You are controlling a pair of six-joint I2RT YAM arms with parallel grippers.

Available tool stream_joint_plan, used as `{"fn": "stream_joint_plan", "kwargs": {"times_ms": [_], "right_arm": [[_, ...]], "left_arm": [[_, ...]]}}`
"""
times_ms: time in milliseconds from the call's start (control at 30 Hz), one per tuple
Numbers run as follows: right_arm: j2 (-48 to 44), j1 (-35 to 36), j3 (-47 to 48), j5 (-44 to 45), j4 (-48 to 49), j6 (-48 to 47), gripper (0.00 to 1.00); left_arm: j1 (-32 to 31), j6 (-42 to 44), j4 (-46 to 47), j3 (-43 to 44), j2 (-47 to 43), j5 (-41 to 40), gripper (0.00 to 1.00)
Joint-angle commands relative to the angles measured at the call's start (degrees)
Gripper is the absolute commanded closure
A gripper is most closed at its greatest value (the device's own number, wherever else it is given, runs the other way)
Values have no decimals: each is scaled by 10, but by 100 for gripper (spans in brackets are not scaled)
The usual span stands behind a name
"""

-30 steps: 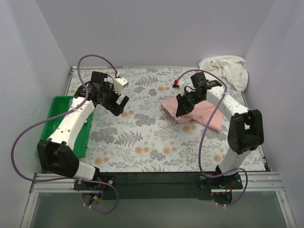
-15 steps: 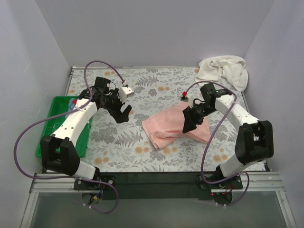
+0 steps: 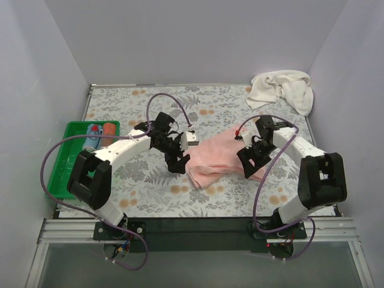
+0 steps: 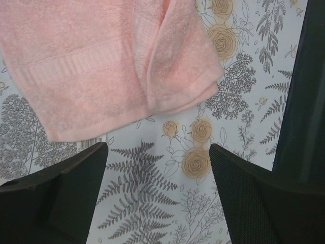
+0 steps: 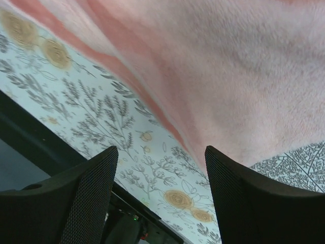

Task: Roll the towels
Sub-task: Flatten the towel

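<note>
The salmon-pink towel point(image 3: 219, 155) lies spread at mid-table, its near-left end folded over itself point(image 4: 177, 66). My left gripper point(image 3: 178, 163) hovers just beside that near-left end, open, with only patterned tablecloth between its fingers point(image 4: 157, 152). My right gripper point(image 3: 251, 163) is over the towel's right part, open and empty point(image 5: 160, 150), with the pink towel point(image 5: 244, 76) filling the upper part of its view. The cream-white towel point(image 3: 285, 89) sits crumpled in the back right corner, away from both grippers.
A green tray point(image 3: 72, 129) stands at the left edge and holds a blue and an orange item. The floral tablecloth point(image 3: 144, 180) covers the table. Walls enclose the left, back and right sides. A dark strip point(image 3: 198, 225) runs along the near edge.
My right gripper drew the pink towel from the right toward mid-table, spreading it, then opened and let go. The left arm swung from the back left to the towel's near-left end.
</note>
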Motion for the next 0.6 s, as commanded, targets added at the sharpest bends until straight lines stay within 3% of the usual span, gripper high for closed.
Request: {"fn": "stream_joint_plan", "kwargs": {"times_ms": [0,100,133,200,267,400,533,567], "right_arm": [[-10,-5,-27,76,30,-17,36],[5,-7,-43,105,55,-13,44],[7,-9,-45,114,62,-11,55],[19,-21,-35,129,65,-13,61],[11,-28,-10,95,44,-29,62],[-32,-16,60,-30,-8,-90,73],[-29,1,131,-53,-15,-75,45],[-15,7,148,-59,-13,-64,43]], "left_arm": [[-24,-14,50,-18,17,16,24],[-49,-21,82,-34,25,8,27],[-53,-22,94,-37,27,6,34],[-55,-22,98,-36,33,8,41],[-55,-20,91,-34,32,15,54],[-55,-7,76,-45,9,60,65],[-42,-22,83,-55,-14,70,70],[-32,-53,87,-57,-26,75,69]]}}
